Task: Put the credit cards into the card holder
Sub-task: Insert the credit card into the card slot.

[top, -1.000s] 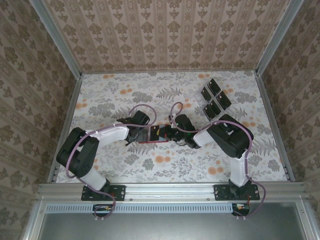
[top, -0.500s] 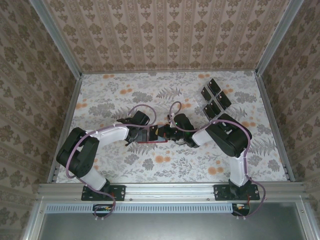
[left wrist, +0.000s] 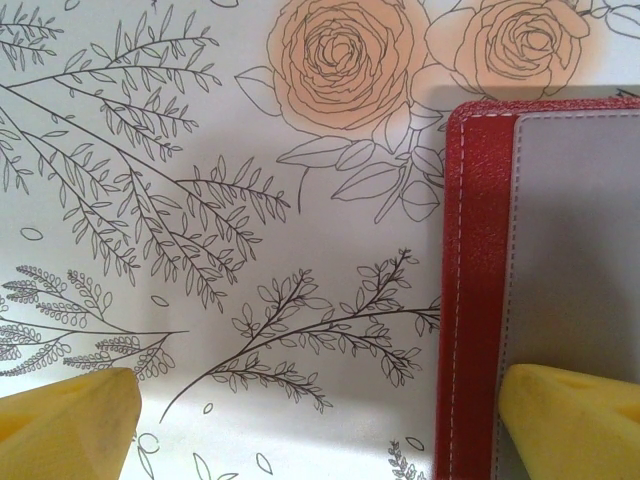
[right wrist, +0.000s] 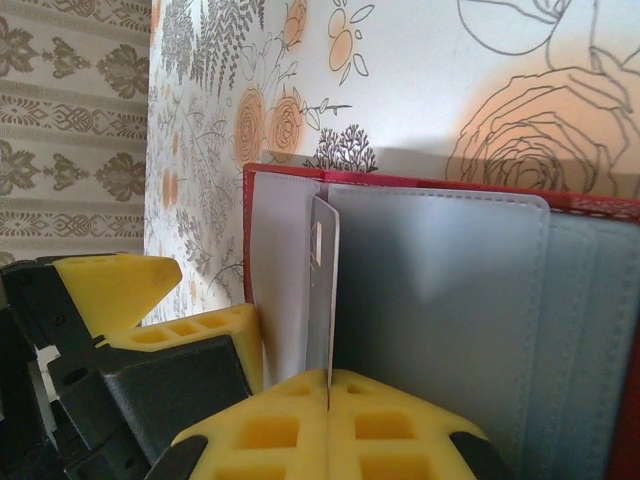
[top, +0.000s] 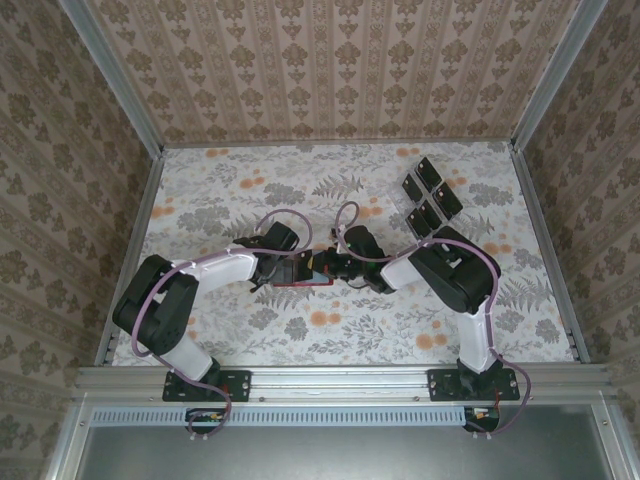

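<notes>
Clamped on a thin, grey-looking credit card [right wrist: 322, 280] held edge-on, the right gripper [right wrist: 328, 385] has crept left over the red, grey-pocketed card holder [right wrist: 440, 290] in the middle of the floral worktop [top: 230, 190] — insertion looks imminent — while the wide-open left gripper [left wrist: 320, 410] straddles its edge.

The worktop [top: 240, 190], covered in a pale print of orange blooms and grey ferns, carries the open red card holder [top: 308, 280] flat near its middle. At the far right lies a clear tray [top: 400, 203] bearing five dark credit cards [top: 430, 173].
</notes>
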